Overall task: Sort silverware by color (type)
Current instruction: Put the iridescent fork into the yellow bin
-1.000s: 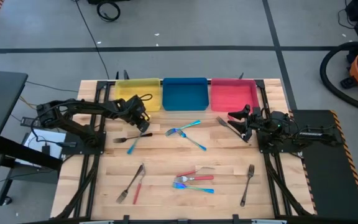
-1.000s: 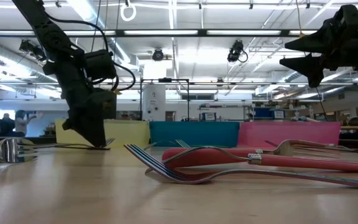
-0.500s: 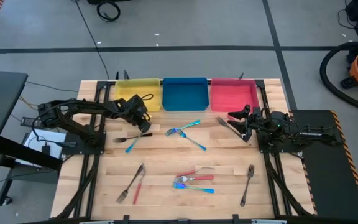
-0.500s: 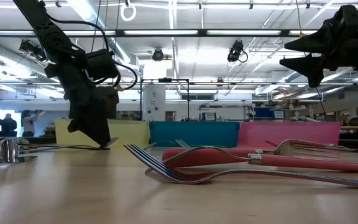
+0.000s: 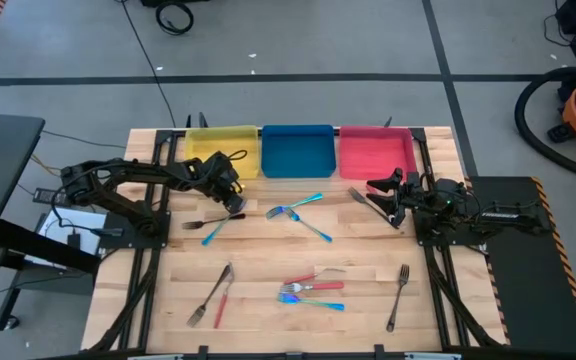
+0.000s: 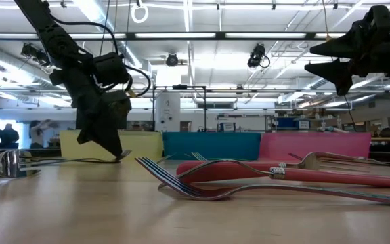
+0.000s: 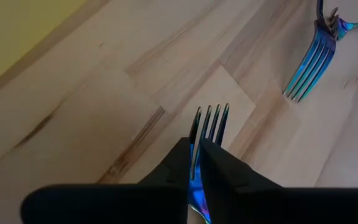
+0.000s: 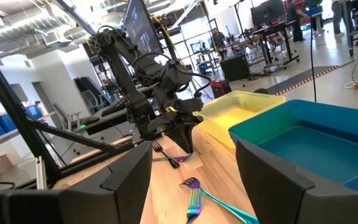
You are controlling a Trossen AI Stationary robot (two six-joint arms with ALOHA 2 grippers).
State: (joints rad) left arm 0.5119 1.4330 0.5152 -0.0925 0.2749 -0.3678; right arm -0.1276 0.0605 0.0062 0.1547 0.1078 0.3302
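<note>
My left gripper (image 5: pixel 234 210) (image 7: pixel 194 177) reaches down near the yellow tray (image 5: pixel 223 150) and is shut on a blue fork (image 5: pixel 214 233). The fork's tines (image 7: pixel 210 121) stick out past the fingertips. Beside it lies a dark grey fork (image 5: pixel 194 224). More silverware lies flat on the table: blue pieces (image 5: pixel 296 206), a red and blue cluster (image 5: pixel 313 290), and a dark fork with a red knife (image 5: pixel 213 295). My right gripper (image 5: pixel 383 195) (image 8: pixel 194 180) hangs open above the table's right side, by the red tray (image 5: pixel 375 152). My left gripper pinches the blue fork's neck (image 7: pixel 195 163), just behind the tines, between its two fingers. The fingers (image 7: pixel 176 168) slant down from the table's left and far side and run along the fork. The handle (image 5: pixel 211 236) trails toward the near edge, low over the table.
Yellow, blue (image 5: pixel 297 150) and red trays stand side by side along the far edge. A dark fork (image 5: pixel 398 295) lies near the right front, and a dark piece (image 5: pixel 358 196) lies by my right gripper. Bare wood shows around the table's middle.
My left gripper has tipped a little where it stands, and its fingers have come together on the blue fork's neck. The fork lies about where it did.
</note>
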